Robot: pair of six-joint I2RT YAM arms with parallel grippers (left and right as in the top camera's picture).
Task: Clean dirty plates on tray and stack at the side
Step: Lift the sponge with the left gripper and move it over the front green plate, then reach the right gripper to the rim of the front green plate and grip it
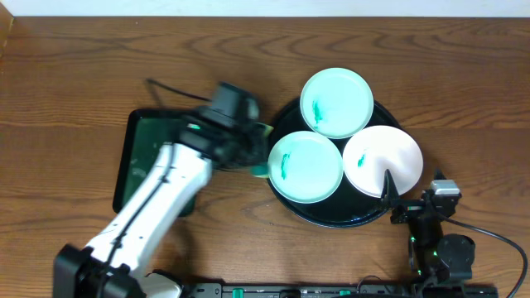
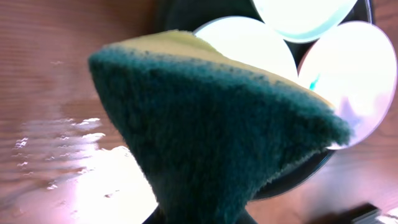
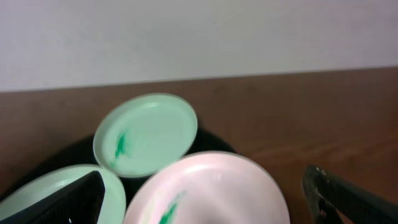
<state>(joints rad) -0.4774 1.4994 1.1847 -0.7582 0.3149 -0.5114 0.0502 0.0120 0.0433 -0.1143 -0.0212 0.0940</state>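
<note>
The black round tray (image 1: 331,220) holds three plates: a mint one at the back (image 1: 336,102), a mint one at the left (image 1: 305,166) and a white one at the right (image 1: 383,160), each with a teal-green smear. My left gripper (image 1: 248,153) is shut on a green sponge with a yellow back (image 2: 211,137), just left of the tray's rim and beside the left plate (image 2: 249,40). My right gripper (image 3: 202,199) is open and empty, held well above the table at the tray's near right edge, facing the white plate (image 3: 205,186).
A rectangular dark-green tray (image 1: 137,157) lies on the wooden table left of the round tray, partly under my left arm. A black cable runs behind it. The table's far edge meets a pale wall (image 3: 199,37).
</note>
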